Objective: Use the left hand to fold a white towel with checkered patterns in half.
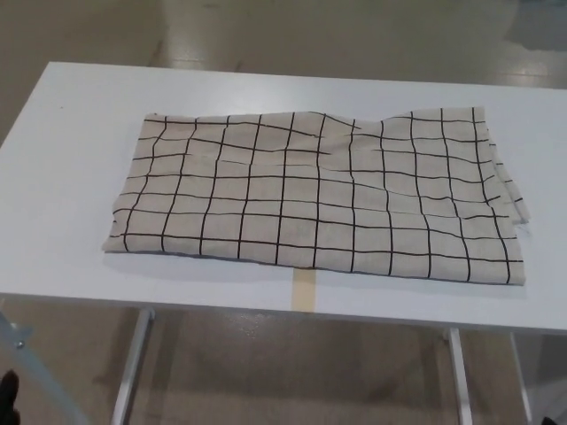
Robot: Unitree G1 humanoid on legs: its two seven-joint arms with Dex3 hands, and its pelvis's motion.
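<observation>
The white towel with a black checkered pattern (314,195) lies spread flat across the middle of the white table (71,133), long side running left to right. Its right edge shows stacked layers of cloth, and a shallow wrinkle runs along the far edge. A small black shape (7,394) pokes in at the bottom left corner, below the table's front edge and far from the towel; it looks like part of my left hand, too little of it to read. Only a tiny dark tip of my right hand shows, at the bottom right corner.
A strip of tan tape (304,290) sits on the table's front edge just under the towel. Metal table legs (133,363) stand below on a glossy beige floor. Bare table surface lies left of the towel.
</observation>
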